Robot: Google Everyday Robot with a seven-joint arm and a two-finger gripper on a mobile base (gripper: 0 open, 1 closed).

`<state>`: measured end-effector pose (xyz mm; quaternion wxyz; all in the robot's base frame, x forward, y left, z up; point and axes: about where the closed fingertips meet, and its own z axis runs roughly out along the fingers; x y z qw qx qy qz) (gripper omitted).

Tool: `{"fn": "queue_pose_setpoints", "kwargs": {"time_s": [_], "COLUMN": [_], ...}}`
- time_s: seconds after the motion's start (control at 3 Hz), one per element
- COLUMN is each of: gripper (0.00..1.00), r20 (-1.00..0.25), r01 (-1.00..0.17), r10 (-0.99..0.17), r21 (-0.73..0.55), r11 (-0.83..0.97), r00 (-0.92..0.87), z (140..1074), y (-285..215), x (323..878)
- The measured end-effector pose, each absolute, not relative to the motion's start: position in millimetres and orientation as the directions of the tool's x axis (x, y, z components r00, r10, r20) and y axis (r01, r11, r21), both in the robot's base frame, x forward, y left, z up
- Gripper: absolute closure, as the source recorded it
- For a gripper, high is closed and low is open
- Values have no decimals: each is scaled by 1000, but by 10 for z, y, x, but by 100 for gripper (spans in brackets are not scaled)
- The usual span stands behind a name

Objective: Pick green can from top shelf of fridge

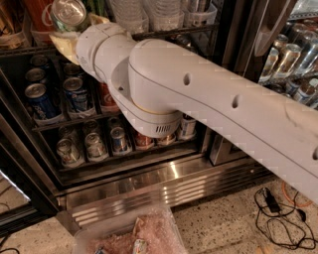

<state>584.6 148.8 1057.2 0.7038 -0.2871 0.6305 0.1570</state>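
My gripper (79, 31) is at the top left, at the front of the top shelf (169, 32) of the fridge (149, 184). Its pale yellowish fingers (62, 42) are closed around the green can (69, 14). The can is tilted, with its shiny silver pull-tab lid facing the camera, and only a sliver of its green body shows. My large white arm crosses the view from the lower right and hides much of the fridge's middle.
A big red Coca-Cola can (37, 15) and clear plastic cups (149, 12) stand on the top shelf. Lower racks hold small soda cans (74, 94). A second cooler with cans (293, 59) is at the right. A plastic bin (129, 233) and cables (278, 208) lie on the floor.
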Motion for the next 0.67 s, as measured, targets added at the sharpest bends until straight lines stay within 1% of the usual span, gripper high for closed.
{"fn": "queue_pose_setpoints", "kwargs": {"time_s": [0.67], "gripper": [100], "r20": [-979], "r01": [-560], "r10": [-157], "r21": [-205], "r11": [803], "r00": [133], "z": [10556], "y": [1377], "x": [5763]}}
